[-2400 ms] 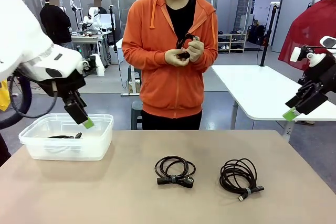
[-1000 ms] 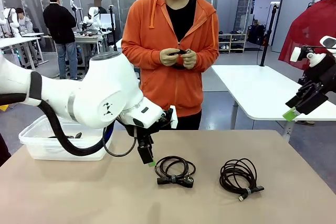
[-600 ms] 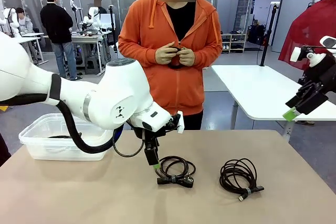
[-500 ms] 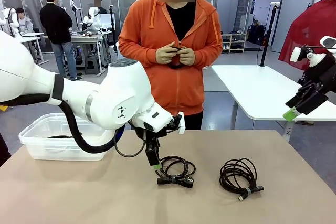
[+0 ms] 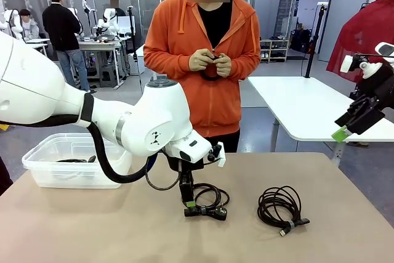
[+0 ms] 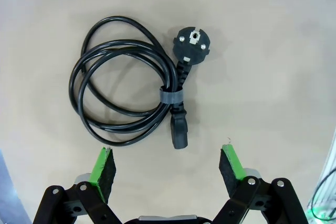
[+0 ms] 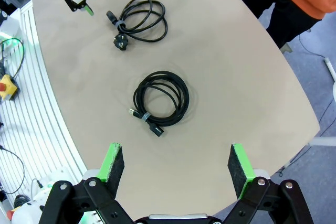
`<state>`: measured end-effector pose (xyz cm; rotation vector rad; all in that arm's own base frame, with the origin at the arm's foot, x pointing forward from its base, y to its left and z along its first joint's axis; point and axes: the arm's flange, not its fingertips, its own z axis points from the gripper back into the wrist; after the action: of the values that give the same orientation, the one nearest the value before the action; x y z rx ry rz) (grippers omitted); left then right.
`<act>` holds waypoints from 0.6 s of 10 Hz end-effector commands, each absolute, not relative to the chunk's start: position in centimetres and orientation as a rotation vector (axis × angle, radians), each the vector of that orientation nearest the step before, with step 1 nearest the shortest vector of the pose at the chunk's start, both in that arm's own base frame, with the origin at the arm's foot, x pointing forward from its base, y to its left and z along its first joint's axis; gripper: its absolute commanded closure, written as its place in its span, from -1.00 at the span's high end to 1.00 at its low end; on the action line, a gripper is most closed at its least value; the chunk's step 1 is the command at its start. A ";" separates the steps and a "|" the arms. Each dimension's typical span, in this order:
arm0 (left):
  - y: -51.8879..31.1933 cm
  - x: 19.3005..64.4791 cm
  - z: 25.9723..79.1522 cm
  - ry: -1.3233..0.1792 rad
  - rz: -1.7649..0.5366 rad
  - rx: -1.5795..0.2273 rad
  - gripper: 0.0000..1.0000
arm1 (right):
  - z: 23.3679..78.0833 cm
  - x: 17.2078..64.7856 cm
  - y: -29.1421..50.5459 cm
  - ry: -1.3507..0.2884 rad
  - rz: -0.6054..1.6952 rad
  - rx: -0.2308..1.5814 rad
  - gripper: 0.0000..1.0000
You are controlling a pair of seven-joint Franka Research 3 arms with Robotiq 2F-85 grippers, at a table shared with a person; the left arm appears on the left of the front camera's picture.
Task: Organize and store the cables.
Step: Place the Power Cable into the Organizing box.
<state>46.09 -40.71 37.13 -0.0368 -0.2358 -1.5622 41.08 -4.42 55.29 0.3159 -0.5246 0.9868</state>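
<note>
Two coiled black cables lie on the tan table (image 5: 92,226): a power cable (image 5: 206,200) with a round plug in the middle and a thinner cable (image 5: 280,207) to its right. My left gripper (image 5: 189,201) hangs open at the power cable's left edge. In the left wrist view the power cable (image 6: 170,97) lies just ahead of the left gripper (image 6: 168,166), apart from both pads. My right gripper (image 5: 345,129) is raised at the far right, open and empty, and looks down on the thinner cable (image 7: 182,98). Another cable (image 5: 210,63) is in the person's hands.
A clear plastic bin (image 5: 37,167) stands at the table's left with a black cable (image 5: 74,160) inside. The person in an orange hoodie (image 5: 206,90) stands at the far edge. A white table (image 5: 308,109) stands behind on the right.
My left arm has swung right from the bin and come down beside the power cable. The person keeps handling a cable. The right arm has not moved.
</note>
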 end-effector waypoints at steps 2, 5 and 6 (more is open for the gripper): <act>-42.1 46.8 36.4 -0.213 -1.544 -0.038 1.00 | 55.3 41.1 -4.4 -0.525 0.988 0.319 1.00; -43.3 47.2 34.8 -0.169 -1.544 -0.071 1.00 | 55.3 41.1 -4.4 -0.525 0.988 0.319 1.00; -43.6 47.4 34.5 -0.164 -1.544 -0.073 1.00 | 55.3 41.1 -4.4 -0.525 0.988 0.319 1.00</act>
<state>46.71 -42.89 34.24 -0.0824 -0.1826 -1.5513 41.08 -4.41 55.29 0.3159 -0.5246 0.9870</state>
